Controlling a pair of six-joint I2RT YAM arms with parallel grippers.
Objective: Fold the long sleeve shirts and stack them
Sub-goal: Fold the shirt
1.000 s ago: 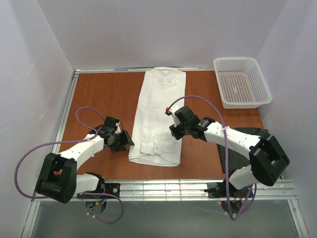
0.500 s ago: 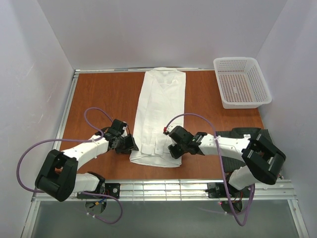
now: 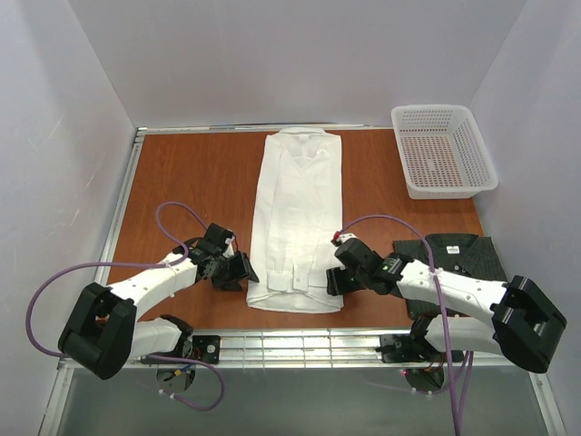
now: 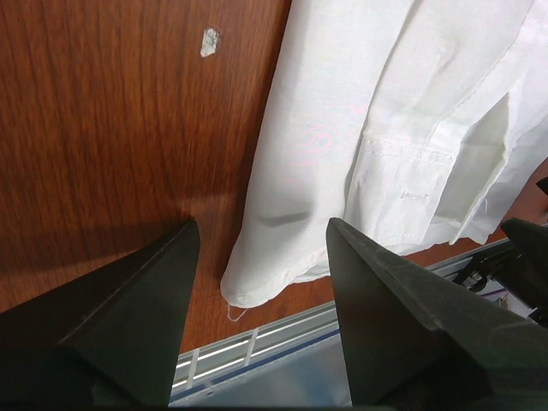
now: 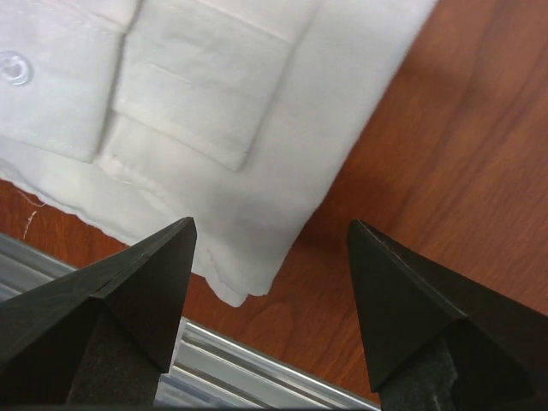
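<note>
since the plain white button-up cloth shirt (image 3: 295, 218) lies as one narrow band down the middle of the brown wooden table (image 3: 182, 173), collar at the top of the overhead frame and hem at the bottom, its long axis runs straight away from my bases. my left gripper (image 3: 238, 271) sits just beside the hem's lower-left corner and my right gripper (image 3: 334, 280) just beside the lower-right corner, so each arm has its own corner and neither is nearer the shirt as a whole. in the left wrist view that corner shows in the lower middle of the frame, in the gap between my dark fingers (image 4: 128, 325). in the right wrist view the other corner sits likewise toward the bottom centre. both pairs of jaws stand well apart and have hold of nothing; the cloth lies flat beneath them. the dark charcoal striped shirt (image 3: 458, 257) rests already folded at the lower right of the overhead frame, partly under my right arm, well apart from the white mesh plastic basket (image 3: 445, 150) in the upper right. i judge the next move is to pinch both hem corners and carry them up the frame toward the collar, folding across the long axis. taken unevenly, the fold would skew.
</note>
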